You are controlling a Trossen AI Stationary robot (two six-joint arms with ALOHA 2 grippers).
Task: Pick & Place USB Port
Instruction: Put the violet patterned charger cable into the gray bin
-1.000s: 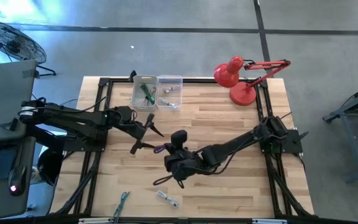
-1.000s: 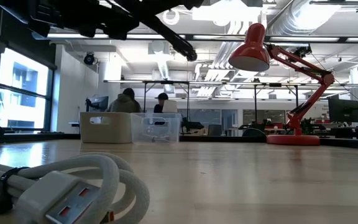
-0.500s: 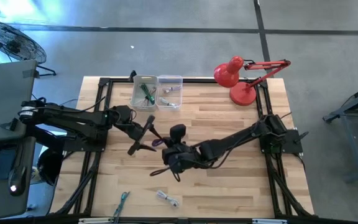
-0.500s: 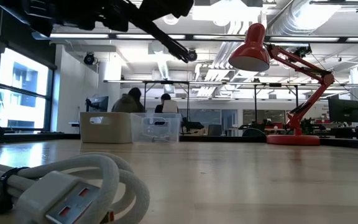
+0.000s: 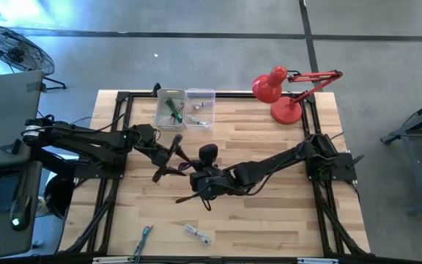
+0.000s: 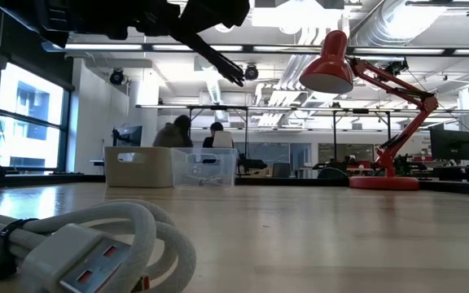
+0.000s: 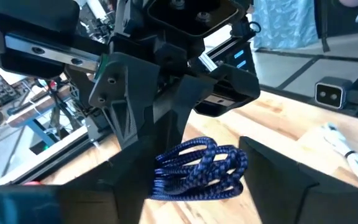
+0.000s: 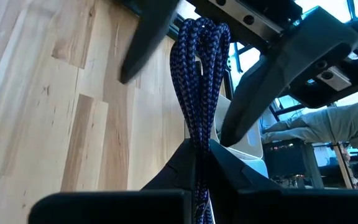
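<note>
A coiled blue braided USB cable [image 8: 199, 68] hangs in the air over the middle of the table, with my right gripper [image 8: 197, 155] shut on it. My left gripper [image 5: 171, 160] reaches in level from the table's left and is open. Its two fingers [image 8: 148, 43] stand on either side of the coil's free end [image 7: 201, 168] without touching it. A dark tail [image 5: 189, 199] hangs below my right gripper [image 5: 196, 177]. My right gripper pinches the bundled strands of the blue cable [image 8: 197, 134] between its two fingers, near one end of the coil, several strands together. It comes from the table's right, slanting a little downward. The coil sticks out past the fingertips, lifted clear of the table.
Two small bins [image 5: 171, 108] [image 5: 201, 107] stand at the far edge, one holding a green cable. A red desk lamp [image 5: 278, 92] is at the far right. A white USB cable [image 5: 196, 235] [image 6: 80, 248] and a green one [image 5: 144, 238] lie near the front edge.
My right gripper has carried the blue cable a little toward the far edge, bringing the coil between my left gripper's fingers. My left gripper has stayed in place and rolled about its own line.
</note>
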